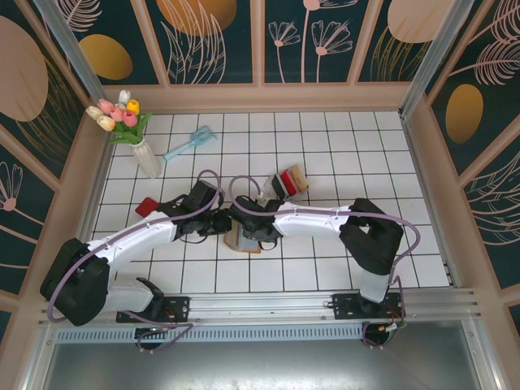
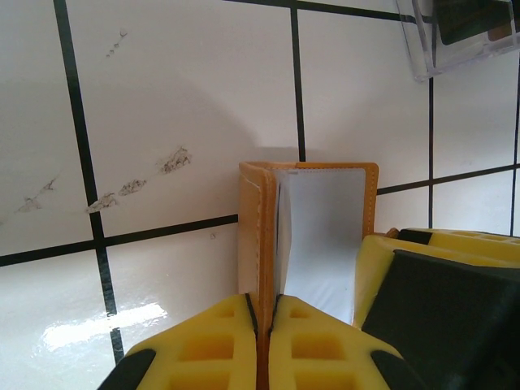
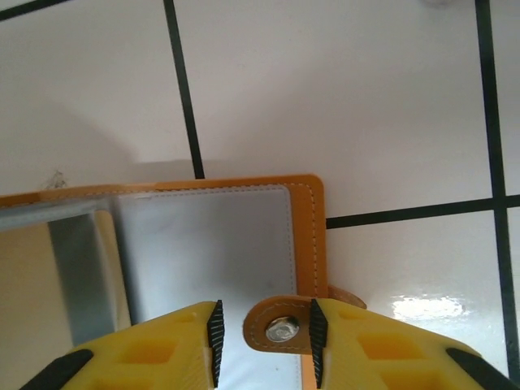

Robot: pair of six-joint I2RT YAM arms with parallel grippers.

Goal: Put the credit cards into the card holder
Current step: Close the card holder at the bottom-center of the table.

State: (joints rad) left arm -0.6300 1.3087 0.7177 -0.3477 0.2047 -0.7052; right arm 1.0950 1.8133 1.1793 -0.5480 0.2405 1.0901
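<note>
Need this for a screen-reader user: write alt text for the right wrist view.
The right gripper, yellow-tipped, straddles the snap tab of an open orange-brown wallet, with a small gap on one side of the tab. The wallet's pale blue lining faces the camera, against a white table with black grid lines.

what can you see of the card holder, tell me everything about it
The card holder is a small orange-brown wallet, leather by the look, with pale stitching along its edges and a light blue-grey lining. It sits open on the white tiled table, between the two arms. The left gripper is shut on the edge of one panel. The right gripper straddles its snap tab, which carries a metal stud.
</note>
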